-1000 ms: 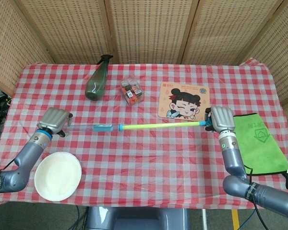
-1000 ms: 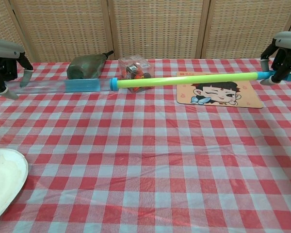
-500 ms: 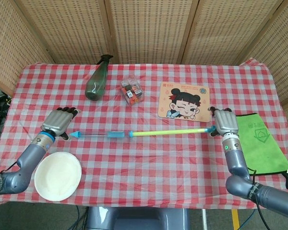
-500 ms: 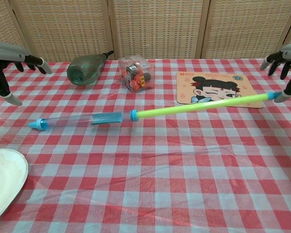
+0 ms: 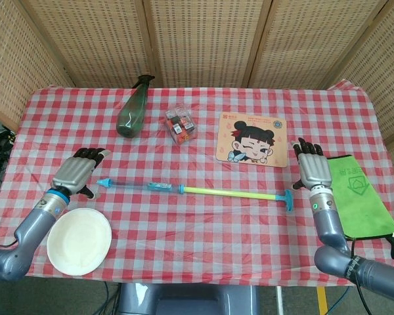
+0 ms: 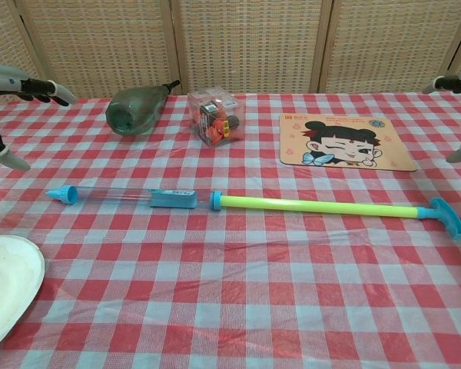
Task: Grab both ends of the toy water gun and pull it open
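Both hands have let go: the toy water gun [image 5: 194, 190] now lies fully extended on the table [image 5: 203, 230]. The left hand [image 5: 77, 172] and right hand [image 5: 311, 170], fingers spread, hover beside its ends. The pull looks finished.

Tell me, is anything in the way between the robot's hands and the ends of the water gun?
Nothing visible is. The toy water gun lies pulled open on the tablecloth. The left hand is open beside its blue tip, the right hand open near its T-handle, with only bare cloth between.
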Tool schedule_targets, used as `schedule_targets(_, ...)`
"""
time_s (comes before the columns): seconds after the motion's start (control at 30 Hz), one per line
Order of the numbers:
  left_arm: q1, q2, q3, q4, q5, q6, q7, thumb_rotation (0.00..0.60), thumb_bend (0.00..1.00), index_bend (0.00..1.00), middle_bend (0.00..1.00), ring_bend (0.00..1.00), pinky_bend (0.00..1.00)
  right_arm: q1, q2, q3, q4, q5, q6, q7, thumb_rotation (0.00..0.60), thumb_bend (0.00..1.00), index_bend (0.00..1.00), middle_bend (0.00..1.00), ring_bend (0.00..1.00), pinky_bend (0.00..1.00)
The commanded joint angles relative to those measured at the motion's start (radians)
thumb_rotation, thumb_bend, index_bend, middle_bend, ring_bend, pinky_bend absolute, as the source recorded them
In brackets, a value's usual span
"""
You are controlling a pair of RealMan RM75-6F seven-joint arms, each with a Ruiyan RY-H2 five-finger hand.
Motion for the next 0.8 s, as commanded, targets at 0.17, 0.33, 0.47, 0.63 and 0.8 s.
schedule_targets(0.17, 0.302, -0.077, 0.063, 0.085, 0.405, 0.367, -0.255, 0.600, 0.17, 0.06, 0.00, 0.00, 0.00, -0.142, 0.021, -0.090, -0.070, -0.356, 0.187, 0.178, 0.600, 0.20, 0.00, 0.00, 0.00, 0.00)
schedule_targets(0.33, 0.425, -0.137, 0.099, 0.175, 0.491, 0.529, -0.242, 0.600, 0.16, 0.05, 0.00, 0.00, 0.00, -0.218, 0.004, -0.150, -0.043, -0.525, 0.305, 0.234, 0.600, 0.26, 0.00, 0.00, 0.00, 0.00)
schedule_targets(0.47, 0.505, -0.176, 0.117, 0.211, 0.537, 0.617, -0.279, 0.600, 0.16, 0.01, 0.00, 0.00, 0.00, -0.269, -0.010, -0.186, -0.025, -0.587, 0.356, 0.259, 0.600, 0.27, 0.00, 0.00, 0.00, 0.00)
schedule_targets(0.63, 0.597, -0.231, 0.139, 0.289, 0.608, 0.724, -0.223, 0.600, 0.14, 0.00, 0.00, 0.00, 0.00, -0.354, -0.015, -0.239, 0.007, -0.653, 0.413, 0.324, 0.600, 0.27, 0.00, 0.00, 0.00, 0.00)
schedule_targets(0.8, 0.643, -0.266, 0.145, 0.324, 0.635, 0.744, -0.180, 0.600, 0.13, 0.00, 0.00, 0.00, 0.00, -0.414, -0.026, -0.274, 0.056, -0.705, 0.449, 0.356, 0.600, 0.26, 0.00, 0.00, 0.00, 0.00)
